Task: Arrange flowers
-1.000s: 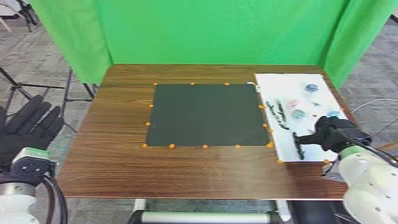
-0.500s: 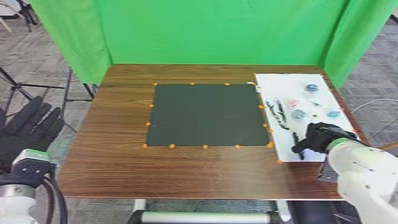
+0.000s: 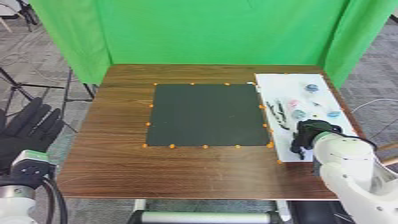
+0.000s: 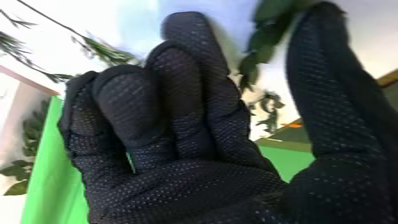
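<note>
Right hand [image 3: 311, 129] partly closed, thumb apart, over near end of white sheet [image 3: 280, 84], blue flower [image 3: 298, 114] just beyond

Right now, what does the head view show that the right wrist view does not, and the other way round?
Head view: the left hand, open beside the table, plus the pink flower and the blue flowers.

Right wrist view: close detail, with broad leaves lying past the fingertips and needle-like sprigs. From the head view these shapes are too small to tell apart.

Both: the right hand, the white sheet and dark green stems lying on it.
</note>
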Robot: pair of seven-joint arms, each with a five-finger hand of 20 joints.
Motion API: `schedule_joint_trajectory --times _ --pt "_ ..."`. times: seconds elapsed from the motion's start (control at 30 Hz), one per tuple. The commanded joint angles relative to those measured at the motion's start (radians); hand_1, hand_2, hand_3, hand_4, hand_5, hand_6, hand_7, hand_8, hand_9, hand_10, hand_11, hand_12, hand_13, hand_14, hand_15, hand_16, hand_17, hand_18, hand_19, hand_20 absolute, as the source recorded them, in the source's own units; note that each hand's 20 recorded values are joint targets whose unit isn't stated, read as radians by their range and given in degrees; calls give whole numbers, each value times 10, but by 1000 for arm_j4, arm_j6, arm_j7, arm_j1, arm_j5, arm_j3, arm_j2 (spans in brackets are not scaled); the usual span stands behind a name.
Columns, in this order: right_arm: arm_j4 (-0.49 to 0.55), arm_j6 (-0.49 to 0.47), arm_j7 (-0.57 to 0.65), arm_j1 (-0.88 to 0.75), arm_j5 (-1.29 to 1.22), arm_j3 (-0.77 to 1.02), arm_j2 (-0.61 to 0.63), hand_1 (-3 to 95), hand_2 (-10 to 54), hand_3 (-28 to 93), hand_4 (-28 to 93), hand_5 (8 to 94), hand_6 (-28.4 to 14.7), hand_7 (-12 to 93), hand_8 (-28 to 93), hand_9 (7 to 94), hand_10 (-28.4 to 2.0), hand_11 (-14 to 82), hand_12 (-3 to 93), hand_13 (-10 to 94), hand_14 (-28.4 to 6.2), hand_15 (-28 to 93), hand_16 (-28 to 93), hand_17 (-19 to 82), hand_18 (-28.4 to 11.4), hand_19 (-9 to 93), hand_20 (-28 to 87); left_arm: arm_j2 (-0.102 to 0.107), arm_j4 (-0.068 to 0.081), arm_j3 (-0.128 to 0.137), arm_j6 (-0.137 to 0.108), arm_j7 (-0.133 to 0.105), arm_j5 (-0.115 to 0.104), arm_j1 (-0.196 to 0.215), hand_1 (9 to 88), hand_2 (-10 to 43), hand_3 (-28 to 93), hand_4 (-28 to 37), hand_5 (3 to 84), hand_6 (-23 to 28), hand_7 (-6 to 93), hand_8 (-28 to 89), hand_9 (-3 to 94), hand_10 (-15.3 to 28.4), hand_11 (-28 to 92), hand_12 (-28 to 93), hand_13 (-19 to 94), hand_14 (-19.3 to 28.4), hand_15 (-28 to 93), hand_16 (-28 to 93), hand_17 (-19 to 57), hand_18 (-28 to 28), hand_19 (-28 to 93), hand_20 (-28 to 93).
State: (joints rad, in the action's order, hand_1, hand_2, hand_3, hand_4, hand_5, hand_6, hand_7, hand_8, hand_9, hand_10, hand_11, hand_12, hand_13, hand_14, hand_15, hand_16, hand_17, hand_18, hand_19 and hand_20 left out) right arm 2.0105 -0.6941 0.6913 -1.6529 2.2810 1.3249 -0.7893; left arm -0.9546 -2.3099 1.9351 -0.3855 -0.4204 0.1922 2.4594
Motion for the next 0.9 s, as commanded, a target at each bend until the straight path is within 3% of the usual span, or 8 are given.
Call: schedule_joint_trajectory --times 0.03,0.13,0.27,0.43,0.63,0.73,0.8,0.9 --pt "-81 -97 -25 -94 -62 -75 -36 454 -95 684 -281 633 -8 621 203 701 -137 510 445 665 -131 666 356 349 -247 838 396 -6 -5 6 11 14 3 7 241 134 696 -283 415 77 151 -92 326 149 251 76 223 146 390 -110 -49 113 302 79" --pt "-71 -99 -6 -128 -100 -47 -41 478 -95 706 -279 654 -2 616 204 744 -126 450 497 691 -123 653 354 365 -247 848 395 -6 -5 11 9 32 26 6 242 134 696 -283 414 77 151 -92 326 149 251 76 223 146 391 -110 -49 113 302 79" --pt "-56 -37 -45 -186 -87 5 -41 492 -95 713 -274 693 -2 572 205 797 -115 400 510 739 -99 614 350 393 -247 858 392 -7 -10 24 2 24 17 18 243 134 695 -283 415 78 151 -92 327 150 251 76 223 145 391 -111 -49 113 302 79" --pt "-8 106 -73 -261 -67 83 -36 474 -95 764 -223 716 -10 563 210 884 -67 282 544 834 -76 525 355 442 -246 871 377 -9 -12 31 11 19 8 27 243 135 696 -283 415 78 151 -92 328 150 252 76 223 145 391 -111 -49 113 304 79" --pt "61 239 -93 -317 -58 150 -24 459 -95 777 -175 704 -9 599 206 899 -64 269 554 846 -73 518 366 451 -247 876 370 -9 -11 29 7 12 4 29 244 135 696 -283 415 78 149 -93 328 149 251 74 224 145 391 -112 -49 113 304 78" --pt "105 421 -100 -353 -37 160 -22 453 -95 778 -158 704 -10 605 205 902 -66 273 554 852 -71 519 370 453 -247 879 368 -8 -11 28 15 14 3 31 244 134 696 -283 416 77 149 -92 329 149 250 74 224 145 391 -111 -49 113 304 78" --pt "126 491 -112 -354 -5 148 -25 448 -95 781 -143 706 -15 607 208 902 -67 277 555 852 -70 518 373 453 -248 880 368 -10 -10 27 13 10 5 30 244 134 696 -283 415 77 149 -92 329 149 249 73 224 145 390 -112 -49 113 304 78" --pt "146 528 -130 -321 4 122 -28 448 -95 778 -133 710 -18 607 211 903 -69 281 555 852 -69 520 377 453 -248 880 368 -10 -8 22 8 17 7 31 244 134 697 -283 415 77 147 -92 329 149 248 73 224 144 389 -112 -49 113 303 78"
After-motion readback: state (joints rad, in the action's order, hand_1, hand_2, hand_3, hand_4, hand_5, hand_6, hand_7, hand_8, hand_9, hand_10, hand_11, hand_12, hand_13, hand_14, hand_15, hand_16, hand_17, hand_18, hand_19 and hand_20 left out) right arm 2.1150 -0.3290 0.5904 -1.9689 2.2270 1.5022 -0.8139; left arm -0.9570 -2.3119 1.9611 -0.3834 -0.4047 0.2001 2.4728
